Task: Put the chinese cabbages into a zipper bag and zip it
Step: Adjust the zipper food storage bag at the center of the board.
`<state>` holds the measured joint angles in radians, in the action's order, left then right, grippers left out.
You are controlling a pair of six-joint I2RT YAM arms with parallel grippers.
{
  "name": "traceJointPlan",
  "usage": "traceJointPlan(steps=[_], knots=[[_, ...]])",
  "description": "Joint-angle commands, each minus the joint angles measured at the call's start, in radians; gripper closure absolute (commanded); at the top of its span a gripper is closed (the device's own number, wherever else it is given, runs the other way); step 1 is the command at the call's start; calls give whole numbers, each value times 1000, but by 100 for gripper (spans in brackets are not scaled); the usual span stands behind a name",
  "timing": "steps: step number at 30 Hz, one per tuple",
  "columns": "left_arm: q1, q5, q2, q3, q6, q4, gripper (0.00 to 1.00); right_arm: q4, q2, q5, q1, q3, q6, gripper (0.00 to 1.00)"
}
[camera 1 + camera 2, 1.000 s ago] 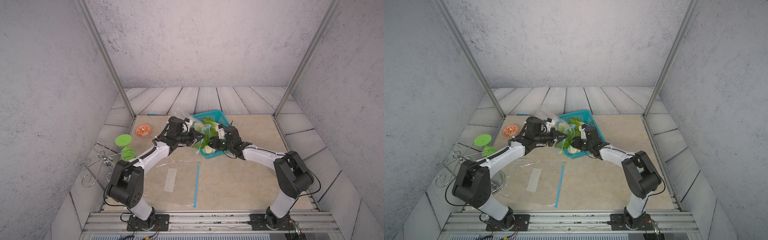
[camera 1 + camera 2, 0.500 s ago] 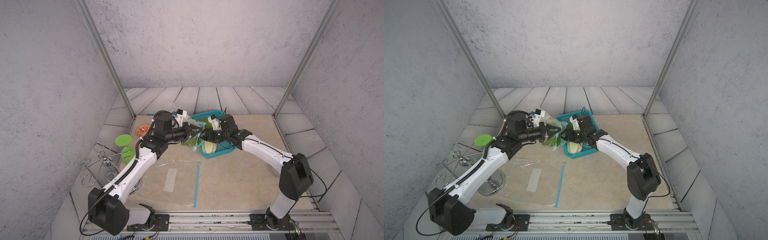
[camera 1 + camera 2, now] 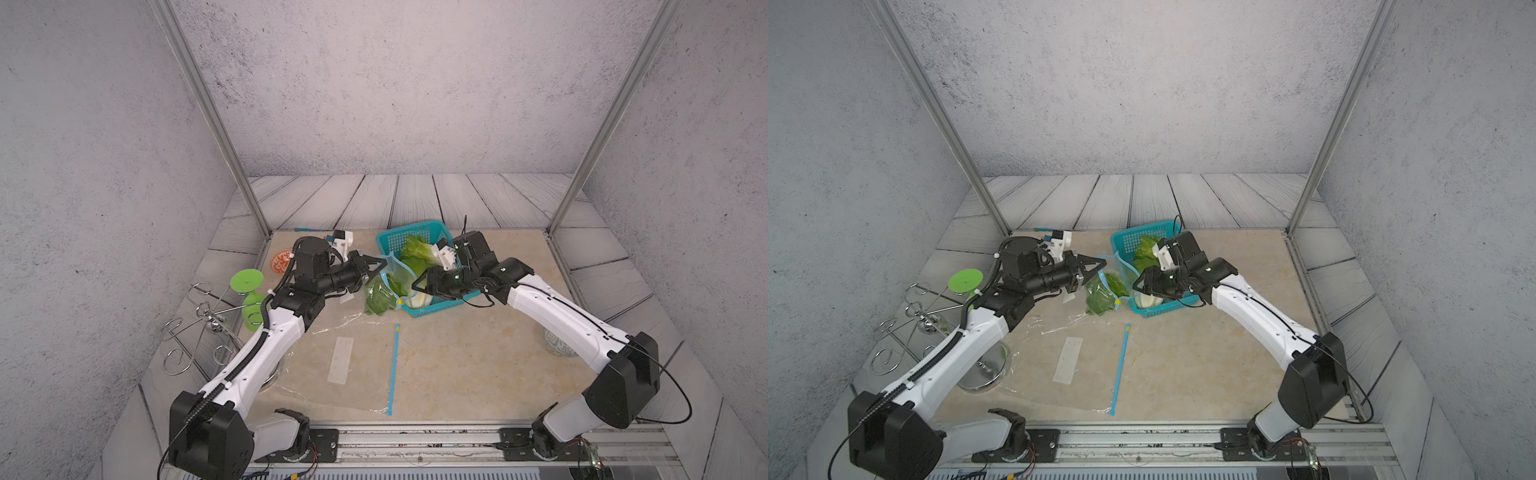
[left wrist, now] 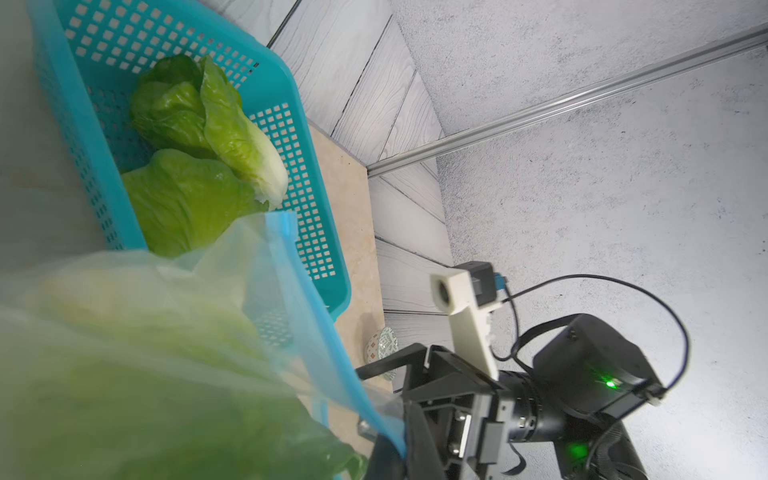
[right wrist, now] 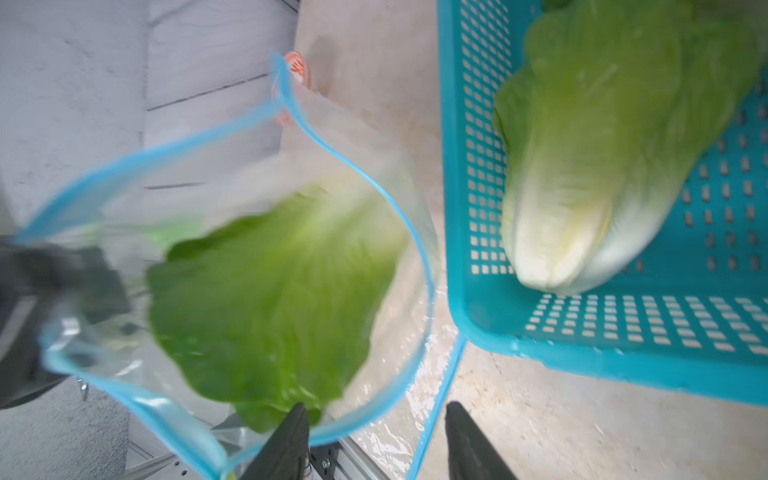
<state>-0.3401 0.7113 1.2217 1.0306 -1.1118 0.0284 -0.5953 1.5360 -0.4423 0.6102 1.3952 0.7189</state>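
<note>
Jaws of left gripper (image 3: pixel 385 260) pinch the bag (image 3: pixel 394 272) rim; right gripper (image 5: pixel 374 419) jaws stand apart, empty, at its mouth. One cabbage (image 5: pixel 270 291) sits inside, between them; two cabbages (image 4: pixel 208 116) lie in the basket (image 4: pixel 99 166) beside the right jaws.

The beige table (image 3: pixel 457 365) carries a teal basket (image 3: pixel 397 240) toward the back and a flat clear bag (image 3: pixel 316 374) in front. An orange dish (image 3: pixel 281 261) sits rear left, and what looks like a small bowl (image 3: pixel 557 347) sits right.

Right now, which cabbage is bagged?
The cabbage hanging in the bag the left claw holds; the other two lie in the basket.
</note>
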Motion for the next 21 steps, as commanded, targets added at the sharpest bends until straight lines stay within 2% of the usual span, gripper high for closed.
traceJointPlan(steps=[1, 6, 13, 21], knots=[[-5, 25, -44, -18, -72, 97, 100, -39, 12, 10, 6, 3, 29, 46], [-5, 34, -48, -25, -66, 94, 100, 40, 72, -18, 6, 17, 72, 46], [-5, 29, -47, -39, -29, 65, 100, 77, 3, 22, 6, 2, 99, 46], [-5, 30, -50, -43, -30, 77, 100, 104, 74, 11, 6, 5, 115, 46]])
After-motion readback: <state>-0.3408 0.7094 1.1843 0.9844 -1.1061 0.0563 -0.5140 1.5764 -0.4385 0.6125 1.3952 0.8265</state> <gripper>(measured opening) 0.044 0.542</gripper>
